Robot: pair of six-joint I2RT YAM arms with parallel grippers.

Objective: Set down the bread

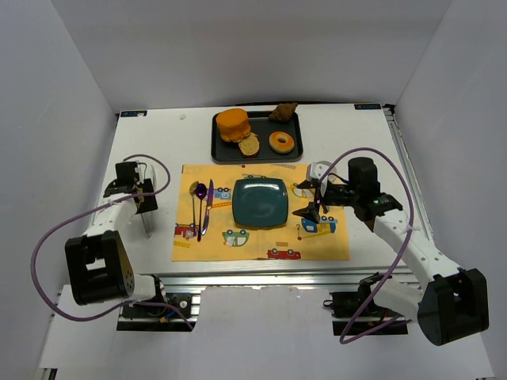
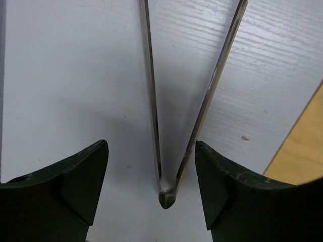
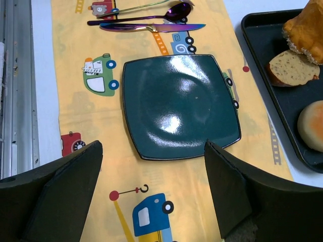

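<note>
At the far left, the left gripper hangs low over the table with its jaws spread. A pair of metal tongs lies between them, hinge end nearest the wrist, and neither finger appears to press on it. Further right, on the black tray at the back of the table, the bread lies at the near edge of the orange bun, touching or partly tucked under it. The glazed donut sits just beside it on the right. The slice looks light, thin and soft-crumbed with a firmer crust, so it will probably dent or tear under a hard squeeze, and it gives little height to grab. The browner rim, taken across the narrow width on the side away from the bun, seems the safest hold. Below the tray sits the dark green plate, bare. At the right, the right gripper hovers by the plate with its fingers wide apart and nothing between them.
</note>
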